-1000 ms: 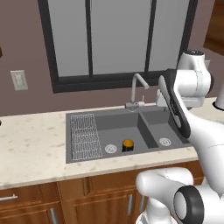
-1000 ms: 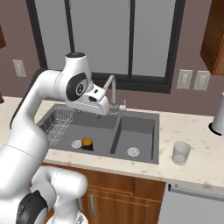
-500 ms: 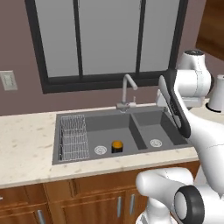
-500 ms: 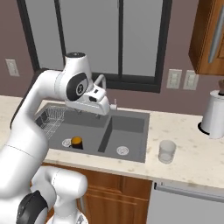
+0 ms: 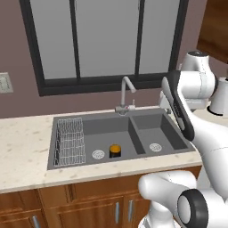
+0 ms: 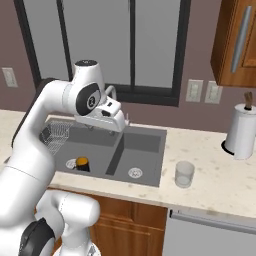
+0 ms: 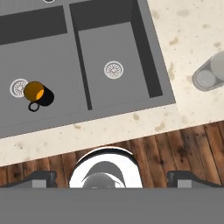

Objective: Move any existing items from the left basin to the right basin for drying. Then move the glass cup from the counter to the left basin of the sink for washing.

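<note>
Black cylinder with orange top: in wider dark grey left basin, beside drain; unmoved. Narrower right basin: I log nothing inside. Clear glass tumbler: on speckled beige worktop. My gripper: high above, empty; spread unclear. Both steps pending.

- The right basin holds nothing but its drain, open from above.
- In the left basin, a wire rack fills the far-left part; the black-and-orange cup stands just beside the drain.
- The tap rises behind the divider.
- The glass cup stands alone on the counter, well apart from the white paper towel roll.
</note>
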